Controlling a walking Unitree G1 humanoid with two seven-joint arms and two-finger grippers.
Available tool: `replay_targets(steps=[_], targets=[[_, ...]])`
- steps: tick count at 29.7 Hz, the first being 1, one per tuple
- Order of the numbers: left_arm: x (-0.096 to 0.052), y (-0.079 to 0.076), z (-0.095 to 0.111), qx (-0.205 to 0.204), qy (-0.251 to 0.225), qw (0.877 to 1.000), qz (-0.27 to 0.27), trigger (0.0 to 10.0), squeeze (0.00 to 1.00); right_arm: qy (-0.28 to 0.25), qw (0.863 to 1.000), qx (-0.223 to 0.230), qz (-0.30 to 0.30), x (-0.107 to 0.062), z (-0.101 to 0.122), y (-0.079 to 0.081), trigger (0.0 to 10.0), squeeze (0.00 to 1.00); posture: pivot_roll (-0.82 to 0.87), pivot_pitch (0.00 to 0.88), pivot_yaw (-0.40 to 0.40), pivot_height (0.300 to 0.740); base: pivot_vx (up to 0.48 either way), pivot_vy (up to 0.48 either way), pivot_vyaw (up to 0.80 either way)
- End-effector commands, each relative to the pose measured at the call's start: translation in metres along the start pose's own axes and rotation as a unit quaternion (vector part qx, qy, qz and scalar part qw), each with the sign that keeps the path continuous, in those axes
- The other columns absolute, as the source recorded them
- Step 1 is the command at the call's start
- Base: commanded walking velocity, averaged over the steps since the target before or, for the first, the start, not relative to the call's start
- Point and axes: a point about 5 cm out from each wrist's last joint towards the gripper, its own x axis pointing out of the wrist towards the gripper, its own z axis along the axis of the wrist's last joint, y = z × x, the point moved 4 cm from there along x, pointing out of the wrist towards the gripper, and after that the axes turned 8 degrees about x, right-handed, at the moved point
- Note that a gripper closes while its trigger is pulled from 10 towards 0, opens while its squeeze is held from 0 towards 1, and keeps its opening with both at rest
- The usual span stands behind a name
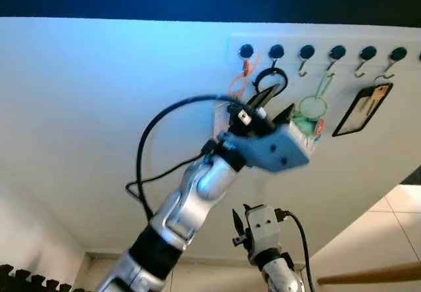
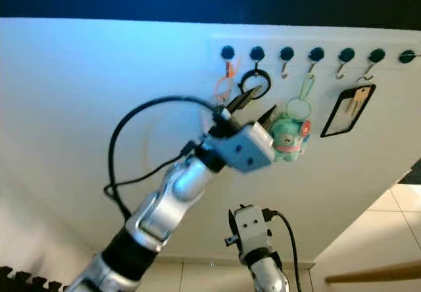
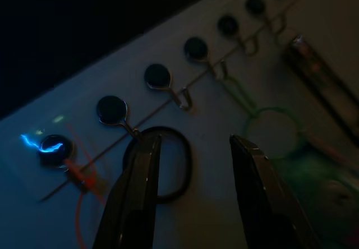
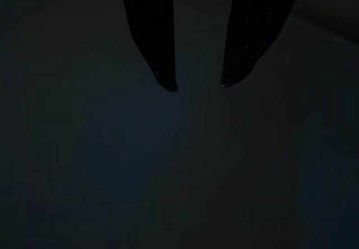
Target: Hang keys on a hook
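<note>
Head views, hidden: the left gripper point(image 2: 258, 108) is raised against the white wall point(image 1: 99, 108), and its grey wrist block covers part of the green plush keychain point(image 2: 289, 137); whether keys hang on the black loop cannot be made out.
Head views, task thing: the black ring-shaped loop point(image 2: 254, 81) hangs from the second hook of the row of dark round-capped metal hooks point(image 2: 316, 56), just above the left gripper's parted fingers, which hold nothing.
Head views, other hangings: an orange cord point(image 2: 223, 85) on the first hook, a green ring point(image 1: 314, 104) with the plush below it, and a black-framed rectangular tag point(image 1: 363, 108) further right.
Head views, room: white wall under a dark band at the top, pale floor tiles point(image 1: 388, 226) at lower right, a wooden bar point(image 1: 368, 275) cut off by the edge.
Head views, right arm: the right gripper point(image 1: 237, 223) hangs low and idle.
Left wrist view: dim; two black fingers point(image 3: 137, 193) stand well apart, one lying across the black loop, with the hooks running diagonally and the green ring beside the other finger.
Right wrist view: very dark; two black fingertips point(image 4: 162, 64) show with a clear gap between them, over an unreadable surface.
Writing: none legible.
</note>
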Motion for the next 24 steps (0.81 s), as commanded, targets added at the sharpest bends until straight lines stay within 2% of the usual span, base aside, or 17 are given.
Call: replay_targets(steps=[1, 2, 3, 5, 7, 8, 9, 10, 12, 13, 14, 17, 18, 20, 21, 24], targets=[[-0.022, 0.008, -0.001, 0.021, -0.002, 1.0, 0.01, 10.0, 0.0, 0.008, 1.0, -0.004, -0.008, -0.008, -0.007, -0.003, 10.0, 0.0, 0.13, 0.199, 0.01, 0.74, 0.0, 0.0, 0.0], [-0.032, 0.011, -0.005, 0.023, 0.008, 1.0, 0.011, 10.0, 0.0, 0.011, 1.0, -0.005, -0.013, -0.01, -0.009, -0.006, 10.0, 0.0, 0.13, 0.199, 0.01, 0.74, 0.0, 0.0, 0.0], [-0.055, 0.015, -0.016, 0.027, 0.046, 0.999, 0.004, 10.0, 0.0, 0.018, 0.999, -0.014, -0.022, -0.015, -0.014, -0.012, 10.0, 0.0, 0.13, 0.201, 0.009, 0.74, 0.0, 0.0, 0.0], [-0.06, 0.015, -0.019, 0.028, 0.054, 0.998, 0.002, 10.0, 0.0, 0.02, 0.999, -0.016, -0.024, -0.017, -0.015, -0.013, 10.0, 0.0, 0.13, 0.201, 0.009, 0.74, 0.0, 0.0, 0.0], [-0.086, 0.018, -0.037, 0.035, 0.112, 0.993, -0.005, 10.0, 0.0, 0.027, 0.999, -0.023, -0.039, -0.023, -0.02, -0.021, 10.0, 0.0, 0.14, 0.202, 0.004, 0.74, 0.0, 0.0, 0.0], [-0.107, 0.02, -0.051, 0.037, 0.164, 0.986, -0.005, 10.0, 0.0, 0.031, 0.998, -0.03, -0.05, -0.027, -0.022, -0.028, 10.0, 0.0, 0.14, 0.201, 0.0, 0.74, 0.0, 0.0, 0.0], [-0.107, 0.02, -0.051, 0.037, 0.164, 0.986, -0.005, 10.0, 0.0, 0.031, 0.998, -0.03, -0.05, -0.027, -0.022, -0.028, 10.0, 0.0, 0.14, 0.201, 0.0, 0.74, 0.0, 0.0, 0.0], [-0.12, 0.021, -0.06, 0.032, 0.199, 0.979, 0.0, 10.0, 0.0, 0.031, 0.997, -0.034, -0.057, -0.029, -0.023, -0.031, 10.0, 0.0, 0.14, 0.201, -0.001, 0.74, 0.0, 0.0, 0.0], [-0.161, 0.024, -0.088, 0.01, 0.313, 0.949, 0.029, 10.0, 0.0, 0.025, 0.996, -0.041, -0.076, -0.033, -0.021, -0.04, 10.0, 0.0, 0.14, 0.198, -0.005, 0.74, 0.0, 0.0, 0.0], [-0.173, 0.025, -0.094, 0.004, 0.342, 0.939, 0.038, 10.0, 0.0, 0.022, 0.996, -0.042, -0.081, -0.033, -0.02, -0.043, 10.0, 0.0, 0.14, 0.198, -0.005, 0.74, 0.0, 0.0, 0.0], [-0.19, 0.024, -0.104, -0.01, 0.386, 0.921, 0.05, 10.0, 0.0, 0.018, 0.995, -0.043, -0.086, -0.034, -0.018, -0.045, 10.0, 0.0, 0.14, 0.196, -0.008, 0.74, 0.0, 0.0, 0.0], [-0.223, 0.023, -0.118, -0.036, 0.46, 0.884, 0.078, 10.0, 0.0, 0.009, 0.994, -0.043, -0.099, -0.037, -0.014, -0.051, 10.0, 0.0, 0.13, 0.192, -0.014, 0.74, 0.0, 0.0, 0.0], [-0.227, 0.022, -0.119, -0.04, 0.468, 0.879, 0.083, 10.0, 0.0, 0.007, 0.994, -0.043, -0.101, -0.038, -0.014, -0.052, 10.0, 0.0, 0.13, 0.192, -0.014, 0.74, 0.0, 0.0, 0.0], [-0.261, 0.017, -0.128, -0.072, 0.535, 0.835, 0.107, 10.0, 0.0, 0.007, 0.993, -0.044, -0.107, -0.041, -0.013, -0.056, 10.0, 0.0, 0.13, 0.186, -0.017, 0.74, 0.0, 0.0, 0.0], [-0.272, 0.013, -0.131, -0.09, 0.56, 0.816, 0.113, 10.0, 0.0, 0.009, 0.993, -0.04, -0.113, -0.043, -0.014, -0.058, 10.0, 0.0, 0.13, 0.184, -0.019, 0.74, 0.0, 0.0, 0.0], [-0.293, 0.005, -0.135, -0.135, 0.602, 0.776, 0.131, 10.0, 0.0, 0.013, 0.991, -0.026, -0.128, -0.046, -0.017, -0.063, 10.0, 0.0, 0.12, 0.178, -0.018, 0.74, 0.0, 0.0, 0.0]])
